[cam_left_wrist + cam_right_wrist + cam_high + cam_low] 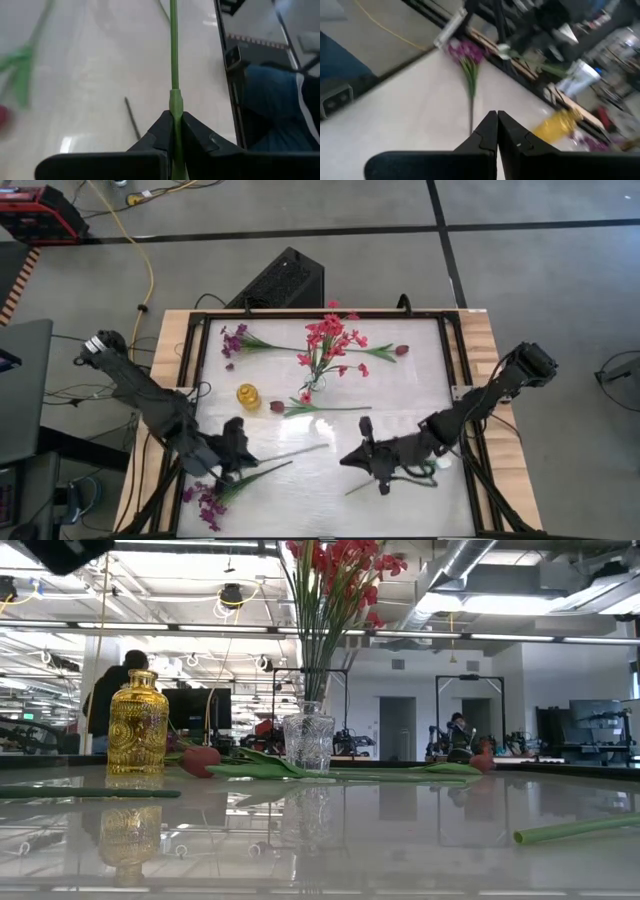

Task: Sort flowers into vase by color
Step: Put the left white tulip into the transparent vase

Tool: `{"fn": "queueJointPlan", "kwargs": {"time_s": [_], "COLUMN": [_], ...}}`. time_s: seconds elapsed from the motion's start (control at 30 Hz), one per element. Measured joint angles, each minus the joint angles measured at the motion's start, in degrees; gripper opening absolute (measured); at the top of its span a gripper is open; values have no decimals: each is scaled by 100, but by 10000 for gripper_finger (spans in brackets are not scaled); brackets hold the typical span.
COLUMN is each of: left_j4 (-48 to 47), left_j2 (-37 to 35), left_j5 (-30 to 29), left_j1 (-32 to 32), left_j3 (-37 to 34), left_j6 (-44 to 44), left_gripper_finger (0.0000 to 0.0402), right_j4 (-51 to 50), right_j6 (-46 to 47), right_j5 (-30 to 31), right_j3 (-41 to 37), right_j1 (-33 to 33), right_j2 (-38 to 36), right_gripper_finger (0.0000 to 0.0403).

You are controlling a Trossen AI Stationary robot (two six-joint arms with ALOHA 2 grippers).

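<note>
A clear glass vase (315, 386) (308, 740) holds red-pink flowers (333, 340) at the table's middle, with a small yellow vase (248, 395) (137, 722) to its left. My left gripper (242, 447) (174, 122), at the near left, is shut on a green flower stem (174, 50). A purple flower (206, 502) lies just beside it, toward the near edge. Whether the held stem belongs to that flower does not show. My right gripper (353, 460) (497, 120) is shut on nothing, above another green stem (395, 479) lying on the table. My left gripper pinches the green stem between its two fingers, just behind a thicker joint in the stem (175, 102). The stem runs straight on ahead of the fingertips, along the fingers, toward the table's right. Whether its far end rests on the table does not show.
A purple flower (236, 340) lies at the far left. Two dark maroon buds lie on their stems, one (277, 407) by the clear vase and one (402, 350) at the far right. A black box (283, 280) stands beyond the far edge. People show in the room behind (112, 700).
</note>
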Motion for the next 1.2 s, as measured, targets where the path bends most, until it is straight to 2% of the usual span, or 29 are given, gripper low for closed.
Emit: {"fn": "queueJointPlan", "kwargs": {"time_s": [0.2, 0.3, 0.37, 0.47, 0.57, 0.67, 0.8, 1.0, 1.2], "left_j4": [260, 226, 172, 222, 189, 112, 108, 26, -30], "left_j2": [905, 1235, 1416, 1647, 1817, 1896, 1931, 1931, 1931], "left_j5": [-4, 221, 497, 1012, 1258, 1331, 1343, 1345, 1345], "left_j1": [202, 489, 685, 926, 1042, 1083, 1110, 1121, 1169], "left_j3": [0, 32, 89, 248, 357, 441, 455, 455, 455], "left_j6": [4, -50, -76, 128, 337, 482, 544, 566, 652], "left_gripper_finger": [13, 13, 13, 13, 13, 13, 13, 13, 13], "right_j4": [-315, -738, -1213, -2180, -2787, -2857, -2948, -3211, -3333], "right_j6": [125, 498, 1003, 1841, 2287, 2383, 2749, 3096, 3465], "right_j5": [1350, 1713, 1711, 1290, 866, 519, -327, -616, -1450], "right_j3": [360, 765, 1161, 1643, 1870, 1978, 2206, 2458, 2474], "right_j1": [548, 630, 550, 303, 95, -83, -358, -676, -979], "right_j2": [571, 804, 880, 990, 1189, 1443, 1721, 1936, 1934], "right_gripper_finger": [36, 36, 36, 37, 47, 64, 93, 155, 214]}}
